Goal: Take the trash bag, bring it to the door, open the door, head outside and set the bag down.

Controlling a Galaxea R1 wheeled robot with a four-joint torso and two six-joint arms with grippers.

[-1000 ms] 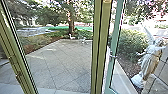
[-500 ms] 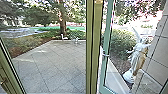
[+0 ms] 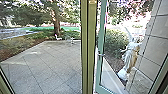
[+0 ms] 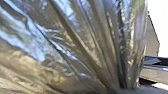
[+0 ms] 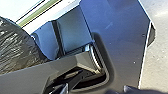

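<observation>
A paved yard (image 3: 47, 65) spreads in front of me, with 1 tree (image 3: 56, 22) at its far side and a stone wall (image 3: 156, 40) off to my right. Between the yard and me stands an upright olive post (image 3: 88, 50), slightly right of straight ahead; it is the nearest obstacle. Left of it is a wide view onto the paving, though I cannot tell whether glass fills that side. Right of it is a green-framed glass door (image 3: 100, 37), with a bush (image 3: 116, 41) and a pale winged statue (image 3: 128, 58) beyond. The trash bag (image 4: 75, 42), dark, shiny plastic, is at my left gripper (image 4: 127, 91), clearly the nearer of my 2. Its pleats draw together at the grip and fan out from there, so I judge that gripper clamped on the bag's neck; the bag's full long axis is beyond what I can tell. The bag's rounded side bulges close beside my body, so it could rub the post if I pass tightly. Whether my right gripper (image 5: 97, 90) is open or closed, I cannot tell. Smallest is the door's handle (image 3: 101, 54).
</observation>
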